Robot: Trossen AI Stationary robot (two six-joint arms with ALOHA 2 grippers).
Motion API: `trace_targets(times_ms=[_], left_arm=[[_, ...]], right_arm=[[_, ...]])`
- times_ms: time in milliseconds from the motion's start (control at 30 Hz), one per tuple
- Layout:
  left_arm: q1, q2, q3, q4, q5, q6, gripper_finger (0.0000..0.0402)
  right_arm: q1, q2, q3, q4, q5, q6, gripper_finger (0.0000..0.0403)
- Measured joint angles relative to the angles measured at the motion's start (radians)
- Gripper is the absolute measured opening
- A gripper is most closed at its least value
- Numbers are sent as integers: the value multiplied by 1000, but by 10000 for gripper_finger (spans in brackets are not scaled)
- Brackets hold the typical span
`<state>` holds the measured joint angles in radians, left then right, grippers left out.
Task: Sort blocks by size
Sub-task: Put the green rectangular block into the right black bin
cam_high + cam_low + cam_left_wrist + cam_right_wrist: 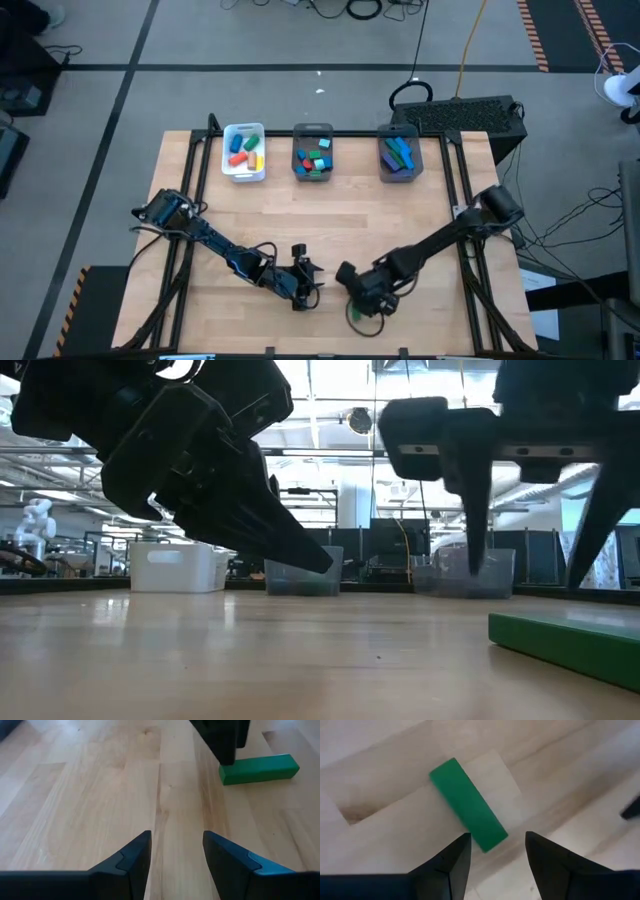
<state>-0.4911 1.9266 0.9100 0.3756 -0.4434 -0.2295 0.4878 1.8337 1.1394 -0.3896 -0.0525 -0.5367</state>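
A long green block lies flat on the worktop, just ahead of the right gripper, whose fingers hover apart above its near end. The left gripper waits beside it, fingers also spread, empty. Other blocks sit in the tray and bins well beyond the fingers.

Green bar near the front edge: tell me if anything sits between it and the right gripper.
Nothing visible does. The right gripper hangs open just above the green bar, which lies flat and alone on the bare table. The left gripper is also open, off to the side, not over the bar.
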Motion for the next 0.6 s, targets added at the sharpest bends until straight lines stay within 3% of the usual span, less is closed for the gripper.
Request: trace_targets(times_ms=[300,600], left_arm=[[0,0,0,-5,-2,-19,180],[0,0,0,-21,-2,-40,180]], right_arm=[[34,161,234,-278,14,-241,174],[79,214,276,-311,126,-434,174]])
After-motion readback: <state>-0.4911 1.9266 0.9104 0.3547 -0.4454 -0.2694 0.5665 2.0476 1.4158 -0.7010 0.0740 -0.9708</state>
